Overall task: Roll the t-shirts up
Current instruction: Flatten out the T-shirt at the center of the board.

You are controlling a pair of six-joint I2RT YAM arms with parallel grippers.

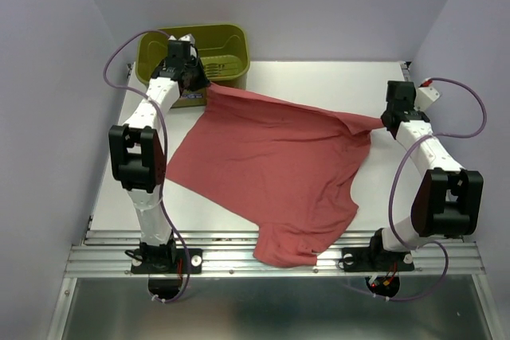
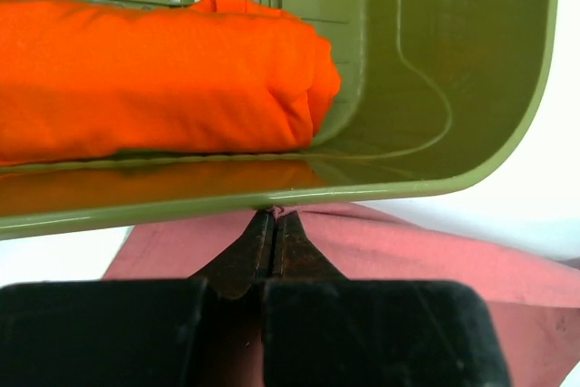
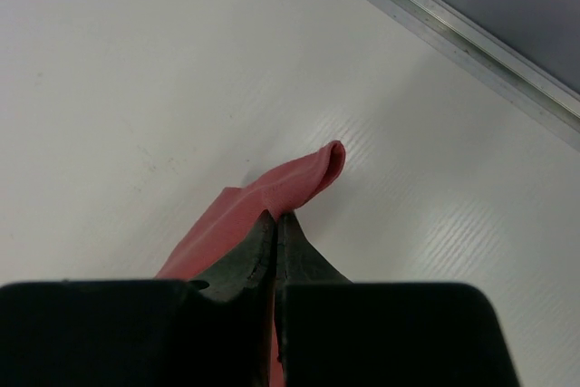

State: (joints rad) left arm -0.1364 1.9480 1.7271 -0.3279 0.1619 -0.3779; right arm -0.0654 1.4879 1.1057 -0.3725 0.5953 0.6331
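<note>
White and bare at its far right, the surface (image 1: 319,85) sat boxed in by pale lilac walls. One orange t-shirt (image 2: 154,79) lay as a finished roll inside the olive tub (image 1: 227,45) at the far left corner, so that part looked done. The rose t-shirt (image 1: 271,165) was not rolled at all. It lay spread open across the middle, stretched between the two arms, its lower end drooping over the near edge onto the metal rail (image 1: 454,259).

The left pincer (image 2: 274,219) was pressed together on a corner of that shirt, right up against the tub's near wall, with no room to draw farther back. The right pincer (image 3: 276,219) was likewise clamped on the opposite corner, near the surface's right edge. By my judgement, flattening, folding and rolling all remained, and the only open room lay toward the far right, where the surface itself was bare.
</note>
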